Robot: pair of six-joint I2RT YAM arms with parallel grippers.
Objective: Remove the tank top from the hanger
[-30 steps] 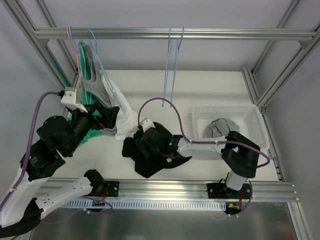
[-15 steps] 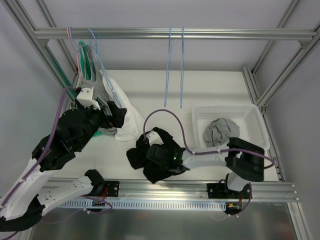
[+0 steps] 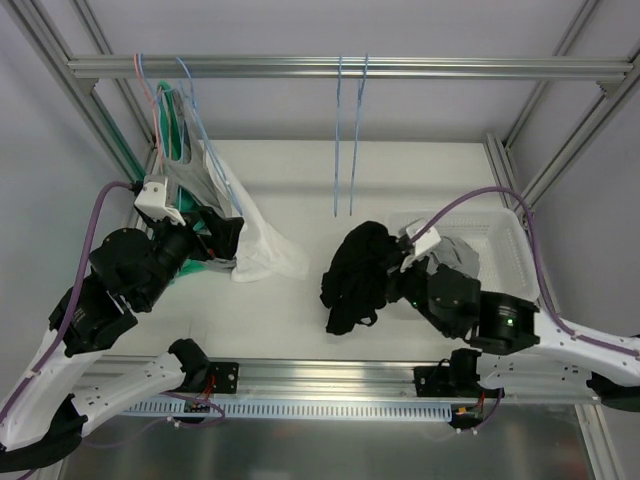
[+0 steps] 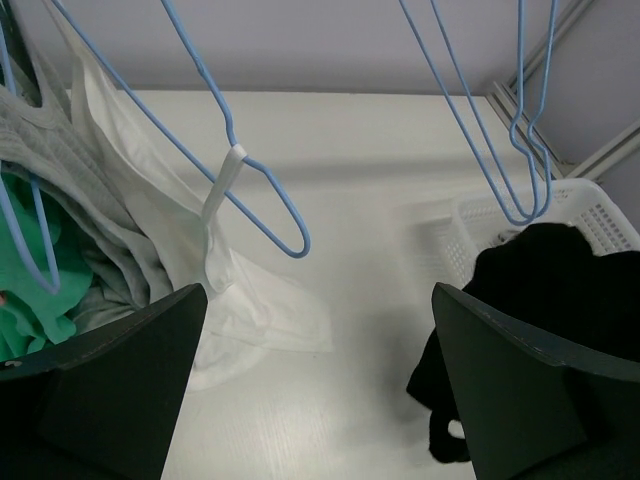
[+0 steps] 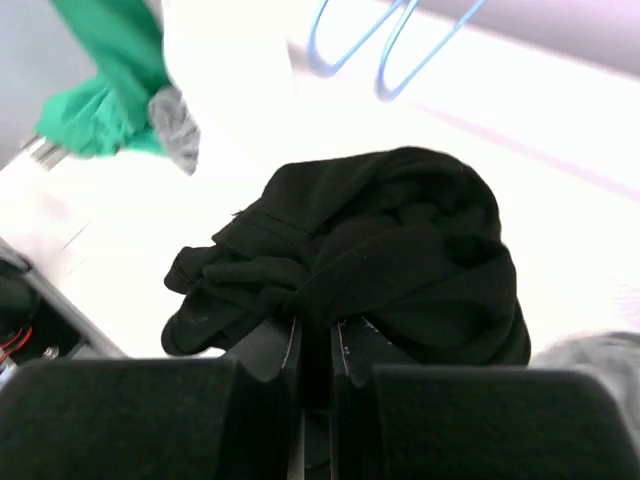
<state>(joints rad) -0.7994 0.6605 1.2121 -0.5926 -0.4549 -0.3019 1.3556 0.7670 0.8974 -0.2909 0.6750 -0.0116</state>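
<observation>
Right wrist cam: your right gripper [image 5: 315,345] has its fingers pressed together on a fold of the black tank top [image 5: 360,260]. The rest is bunched in a soft, crumpled lump just past the fingertips.

Top cam adds what the wrist can't: that lump sits over the white table [image 3: 300,170], just left of the white mesh basket [image 3: 455,216], which holds a grey cloth [image 3: 462,252]. Can't tell if the top touches the table. 2 thin blue wire hangers [image 3: 337,130] hang on the far side of it.

Left wrist cam: your left gripper [image 4: 320,300] has its jaws wide apart, nothing between them. Only this view shows the white tank top [image 4: 130,200] caught by 1 strap on a blue hanger [image 4: 303,238], with the body draped down onto the table at far left. Grey ribbed fabric [image 4: 60,180] and green fabric [image 4: 25,290] are bunched beside it.
</observation>
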